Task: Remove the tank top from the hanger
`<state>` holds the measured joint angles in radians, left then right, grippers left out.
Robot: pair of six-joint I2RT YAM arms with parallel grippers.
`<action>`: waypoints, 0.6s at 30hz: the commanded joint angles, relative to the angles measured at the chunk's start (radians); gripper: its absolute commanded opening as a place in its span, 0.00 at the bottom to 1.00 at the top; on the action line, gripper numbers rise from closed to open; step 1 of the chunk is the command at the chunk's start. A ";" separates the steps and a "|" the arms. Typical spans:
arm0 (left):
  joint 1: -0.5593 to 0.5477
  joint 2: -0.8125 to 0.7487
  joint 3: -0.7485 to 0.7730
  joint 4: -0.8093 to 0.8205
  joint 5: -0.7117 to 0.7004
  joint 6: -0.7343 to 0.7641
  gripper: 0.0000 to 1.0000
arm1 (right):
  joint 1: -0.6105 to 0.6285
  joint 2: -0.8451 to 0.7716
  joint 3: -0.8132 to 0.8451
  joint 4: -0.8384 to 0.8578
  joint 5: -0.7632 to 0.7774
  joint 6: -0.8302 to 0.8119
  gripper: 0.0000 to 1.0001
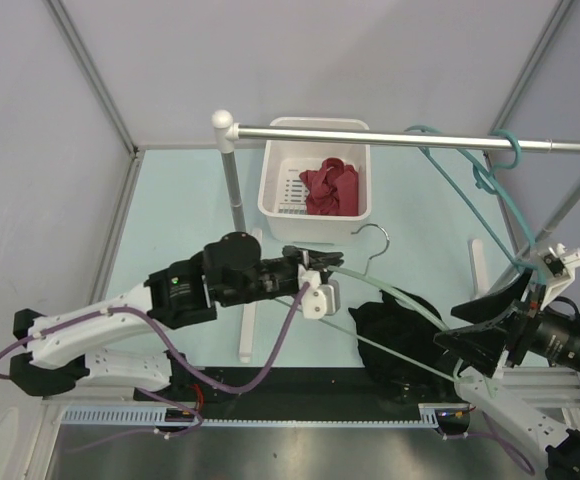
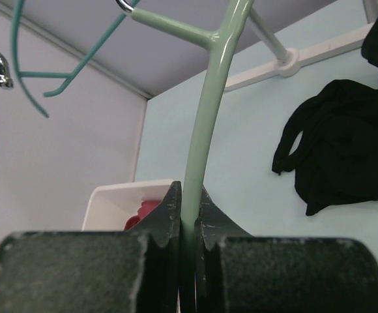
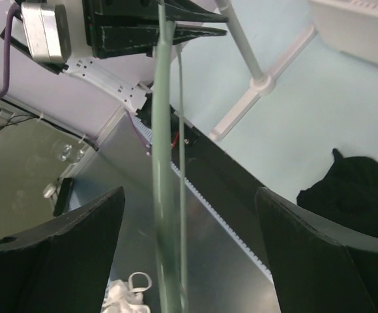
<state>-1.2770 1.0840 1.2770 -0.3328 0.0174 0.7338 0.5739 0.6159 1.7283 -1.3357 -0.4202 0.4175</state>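
Observation:
My left gripper (image 1: 322, 266) is shut on one shoulder of a pale green hanger (image 1: 390, 295), and the left wrist view shows its fingers (image 2: 169, 215) clamped on the hanger's shoulder. The black tank top (image 1: 400, 335) lies crumpled on the table under the hanger, apart from it in the left wrist view (image 2: 345, 143). At the hanger's far end my right gripper (image 1: 448, 328) is open. The hanger's bar (image 3: 163, 195) runs between its spread fingers (image 3: 319, 254) without touching them. The tank top (image 3: 358, 189) lies beyond.
A white basket (image 1: 280, 165) holding a red garment (image 1: 332, 187) stands at the back. A clothes rail (image 1: 390, 136) on a white post (image 1: 232, 185) spans above, with a teal hanger (image 1: 485, 175) hooked on it. The rack's foot (image 1: 248, 330) lies on the table.

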 commanded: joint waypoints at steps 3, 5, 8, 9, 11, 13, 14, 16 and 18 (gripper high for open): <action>-0.036 0.068 0.110 0.064 0.053 -0.036 0.00 | -0.049 -0.008 -0.044 0.003 -0.134 -0.016 0.69; -0.036 0.074 0.114 0.104 0.055 -0.047 0.00 | -0.057 -0.008 -0.053 0.015 -0.143 -0.014 0.60; -0.038 0.089 0.124 0.158 0.049 -0.080 0.00 | -0.066 -0.011 -0.055 0.029 -0.176 0.000 0.45; -0.038 0.096 0.128 0.167 0.047 -0.097 0.00 | -0.075 -0.013 -0.055 0.033 -0.187 0.006 0.42; -0.038 0.114 0.153 0.190 0.036 -0.122 0.00 | -0.081 -0.018 -0.059 0.055 -0.201 0.012 0.34; -0.042 0.143 0.192 0.187 0.004 -0.131 0.00 | -0.091 -0.018 -0.064 0.073 -0.216 0.010 0.22; -0.045 0.151 0.203 0.187 -0.013 -0.145 0.01 | -0.095 -0.018 -0.062 0.076 -0.212 0.009 0.02; -0.053 0.163 0.225 0.189 -0.086 -0.158 0.33 | -0.100 -0.015 -0.046 0.084 -0.161 0.003 0.00; -0.053 0.157 0.226 0.190 -0.131 -0.197 0.49 | -0.101 -0.012 -0.024 0.079 -0.085 -0.006 0.00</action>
<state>-1.3197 1.2484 1.4216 -0.2867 -0.0093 0.6556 0.4839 0.5934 1.6749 -1.2980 -0.5819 0.4225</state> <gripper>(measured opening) 0.380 0.143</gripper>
